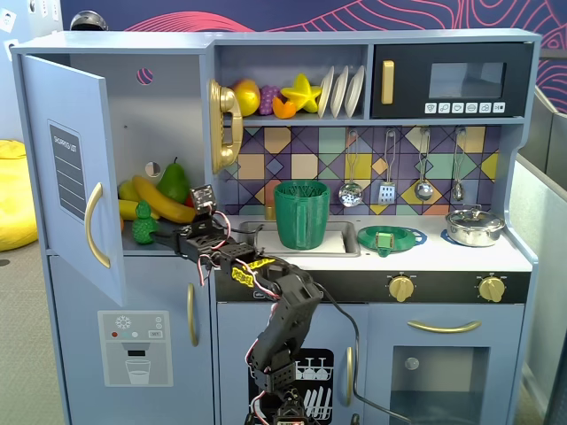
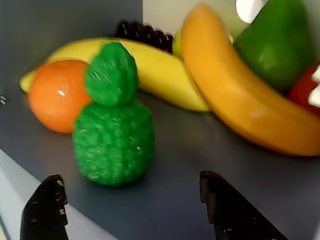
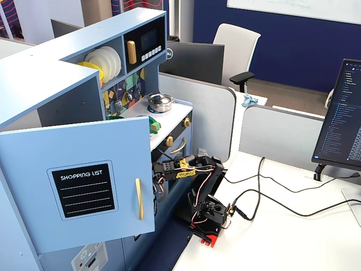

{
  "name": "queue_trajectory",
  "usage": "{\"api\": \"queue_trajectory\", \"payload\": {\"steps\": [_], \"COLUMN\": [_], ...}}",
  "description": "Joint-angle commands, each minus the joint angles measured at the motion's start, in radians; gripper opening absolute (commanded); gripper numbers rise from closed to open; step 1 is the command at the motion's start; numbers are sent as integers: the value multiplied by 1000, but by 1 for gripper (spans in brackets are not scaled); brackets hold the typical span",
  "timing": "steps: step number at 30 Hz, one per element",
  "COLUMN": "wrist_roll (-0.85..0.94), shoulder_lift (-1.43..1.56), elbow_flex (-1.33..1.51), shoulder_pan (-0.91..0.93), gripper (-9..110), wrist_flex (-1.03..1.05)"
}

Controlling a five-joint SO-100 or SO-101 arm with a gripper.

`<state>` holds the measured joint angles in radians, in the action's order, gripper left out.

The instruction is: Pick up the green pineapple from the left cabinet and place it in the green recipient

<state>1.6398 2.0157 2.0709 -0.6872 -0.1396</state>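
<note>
While the arm (image 1: pixel 279 310) stretches up from its base and bends left into the open left cabinet (image 1: pixel 62 159), its fingers (image 2: pixel 45 205) stand apart, empty, just before the green pineapple (image 2: pixel 113 127), which stands upright on the shelf beside an orange (image 2: pixel 55 95) and 2 bananas (image 2: pixel 235 95).

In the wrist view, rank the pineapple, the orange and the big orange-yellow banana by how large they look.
Largest to smallest as they look in the wrist view:
1. banana, clearly the longest
2. pineapple
3. orange, partly hidden behind the pineapple and further back, so its place below the pineapple is unsure.
</note>
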Motion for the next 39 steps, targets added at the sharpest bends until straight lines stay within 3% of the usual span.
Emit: {"api": "queue_trajectory", "payload": {"steps": [1,11,39], "wrist_roll": [-3,-61,-74], "shoulder_lift": [-28,-91,-505], "elbow_flex": [-114,-144,-561], "shoulder_pan": [-14,-31,5], "gripper": [30,35,34], "wrist_flex": [-51,-91,-28]}}
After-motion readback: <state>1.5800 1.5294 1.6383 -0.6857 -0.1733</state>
